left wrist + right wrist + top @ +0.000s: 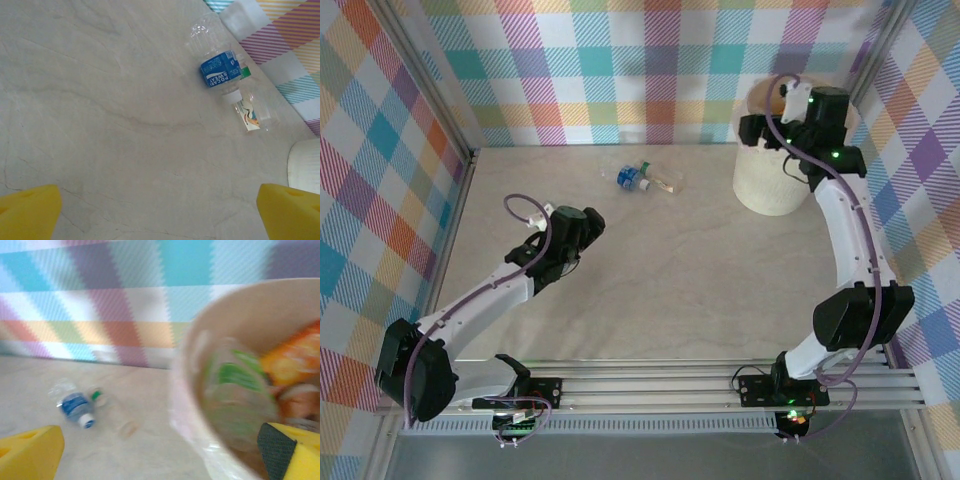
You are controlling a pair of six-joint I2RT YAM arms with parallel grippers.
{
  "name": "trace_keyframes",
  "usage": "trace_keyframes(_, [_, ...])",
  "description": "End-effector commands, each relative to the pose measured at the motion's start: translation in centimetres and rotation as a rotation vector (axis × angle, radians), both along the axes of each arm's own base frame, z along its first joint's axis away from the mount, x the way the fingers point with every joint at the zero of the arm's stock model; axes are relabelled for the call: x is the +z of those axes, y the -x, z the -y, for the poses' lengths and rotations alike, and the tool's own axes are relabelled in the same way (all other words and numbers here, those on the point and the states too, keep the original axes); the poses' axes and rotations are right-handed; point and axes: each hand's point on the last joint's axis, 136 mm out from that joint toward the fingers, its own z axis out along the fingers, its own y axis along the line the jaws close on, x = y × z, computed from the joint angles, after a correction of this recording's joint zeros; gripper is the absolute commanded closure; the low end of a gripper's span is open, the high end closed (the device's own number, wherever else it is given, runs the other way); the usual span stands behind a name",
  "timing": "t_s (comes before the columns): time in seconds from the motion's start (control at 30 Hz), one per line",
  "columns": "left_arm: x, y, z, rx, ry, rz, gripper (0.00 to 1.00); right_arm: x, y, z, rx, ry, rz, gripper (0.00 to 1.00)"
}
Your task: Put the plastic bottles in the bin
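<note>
From above, the pale desk (650,300) carries two bottles near its far edge: a blue-labelled bottle (628,178) and, just beside it, a clear bottle (666,182). The bin (765,190) stands at the far right, well apart from them. The left hand (588,222) hangs over the middle-left of the desk, short of the bottles. The right hand (788,104) sits above the bin's mouth.

The left wrist camera shows the left hand (160,215) spread wide, its yellow fingers (30,212) at the two bottom corners with nothing between them. Ahead lie the blue-labelled bottle (217,67) and the clear bottle (252,112), touching end to side, with a green cap (245,73) on the clear bottle. The bin's wall (305,172) shows at the right edge.

The right wrist camera is blurred. The right hand (160,455) is also wide and empty, over the bin's rim (200,340). Inside the bin lie a green-labelled bottle (235,382) and an orange bottle (290,360). The blue-labelled bottle (75,407) lies on the desk to the left, below the checked wall (100,300).
</note>
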Motion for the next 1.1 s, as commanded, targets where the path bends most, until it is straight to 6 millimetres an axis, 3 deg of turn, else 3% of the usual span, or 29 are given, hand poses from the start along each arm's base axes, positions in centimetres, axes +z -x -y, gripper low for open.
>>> trace_keyframes(0.0, [1.7, -1.2, 0.3, -0.002, 0.025, 0.054, 0.0, 0.4, 1.5, -6.9, 0.31, 0.046, 0.101, 0.0])
trace_keyframes(0.13, [1.6, -1.4, 0.6, -0.018, 0.02, 0.062, 0.0, -3.9, 1.7, -11.7, 0.485, 0.13, 0.047, 0.0])
trace_keyframes(0.27, [1.6, -1.5, 0.7, -0.032, 0.007, 0.067, 0.0, -8.5, 0.4, -14.2, 0.572, 0.199, -0.005, 0.0])
trace_keyframes(0.7, [0.7, -1.7, 0.5, -0.048, -0.048, 0.061, 0.0, -21.4, -8.4, -14.0, 0.595, 0.49, -0.165, 0.01])
trace_keyframes(0.9, [0.3, -1.8, 1.0, -0.083, -0.074, 0.033, 0.0, -24.8, -12.0, -14.3, 0.604, 0.566, -0.147, 0.03])
trace_keyframes(1.07, [0.2, -2.0, 1.1, -0.096, -0.087, 0.036, 0.0, -27.4, -12.3, -15.6, 0.689, 0.553, -0.156, 0.04])
